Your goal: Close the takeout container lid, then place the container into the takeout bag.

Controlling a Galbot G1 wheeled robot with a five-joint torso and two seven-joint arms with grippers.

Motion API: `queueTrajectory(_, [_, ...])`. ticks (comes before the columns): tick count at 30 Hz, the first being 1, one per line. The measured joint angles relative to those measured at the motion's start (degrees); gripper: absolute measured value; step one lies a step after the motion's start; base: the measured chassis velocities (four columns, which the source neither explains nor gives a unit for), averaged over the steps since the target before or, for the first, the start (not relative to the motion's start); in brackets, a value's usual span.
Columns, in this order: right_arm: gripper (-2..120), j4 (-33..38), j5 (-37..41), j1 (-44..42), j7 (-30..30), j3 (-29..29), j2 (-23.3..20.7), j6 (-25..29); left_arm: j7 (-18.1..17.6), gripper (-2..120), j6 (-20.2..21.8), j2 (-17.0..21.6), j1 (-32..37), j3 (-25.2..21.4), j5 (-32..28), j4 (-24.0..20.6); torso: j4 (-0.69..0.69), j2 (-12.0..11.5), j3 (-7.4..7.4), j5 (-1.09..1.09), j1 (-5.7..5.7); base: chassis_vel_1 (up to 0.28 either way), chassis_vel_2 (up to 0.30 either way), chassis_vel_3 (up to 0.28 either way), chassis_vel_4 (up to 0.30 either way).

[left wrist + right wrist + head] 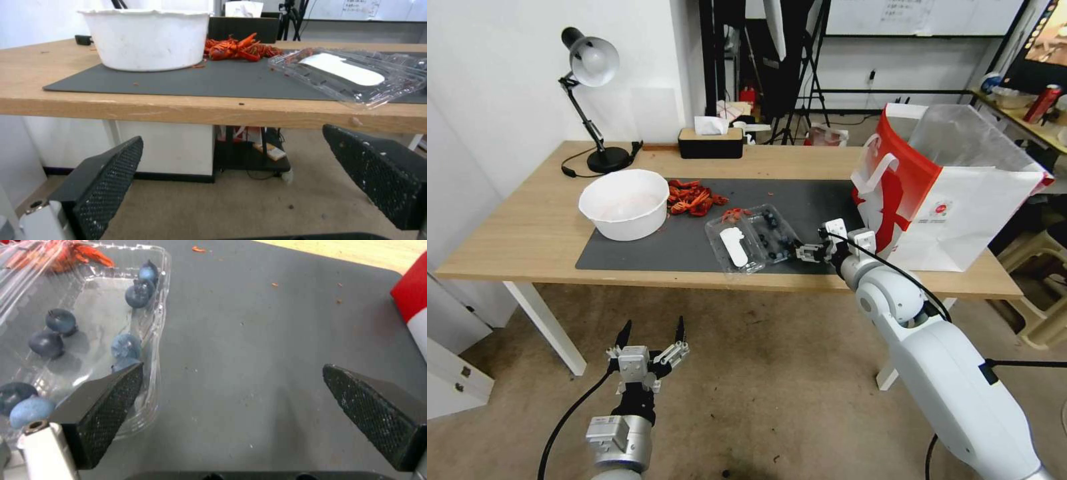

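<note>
**Container lies open beside the right gripper**

The container (752, 238) lies open at frame centre on a grey mat (647, 250) covering the wooden tabletop (527, 227). Its lid (733, 247) carries a blank white label; no writing is legible. The bag (944, 190), with a small round logo, stands at the right. The right gripper (802, 252) hovers just beside the berry half, fingers wide, holding nothing. The left gripper (652, 333) is held in front of the tabletop edge, fingers spread, empty.

A wooden table (527, 227) carries a dark grey mat (647, 250). On the mat's left end stands a round white bowl (625, 203), with a heap of red crayfish (692, 197) just beside it. Behind, a black desk lamp (590, 100) and a tissue box (710, 141) stand near the wall
</note>
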Motion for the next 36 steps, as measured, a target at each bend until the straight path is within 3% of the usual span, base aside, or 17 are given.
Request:
queueTrajectory(28, [100,5.02,0.38,-4.14,3.3,1.41,0.53,-2.18,-0.22,100,-0.96,0.0,-0.11,0.45,-0.1,0.7,0.0,0.0,0.0,0.0,0.01,0.0,0.0,0.0,0.0])
queueTrajectory(34, [100,4.14,-0.41,-3.78,3.27,1.79,0.9,1.22,-0.24,100,-1.04,0.0,-0.27,0.5,-0.12,1.08,0.0,0.0,0.0,0.01,0.0,0.0,0.0,0.0,0.0])
queueTrajectory(36, [100,4.11,-0.71,-3.79,2.49,2.38,0.96,5.98,-0.26,100,-1.07,0.0,-0.46,0.49,-0.21,1.23,0.0,0.0,0.0,-0.01,0.0,0.0,0.0,0.0,0.0])
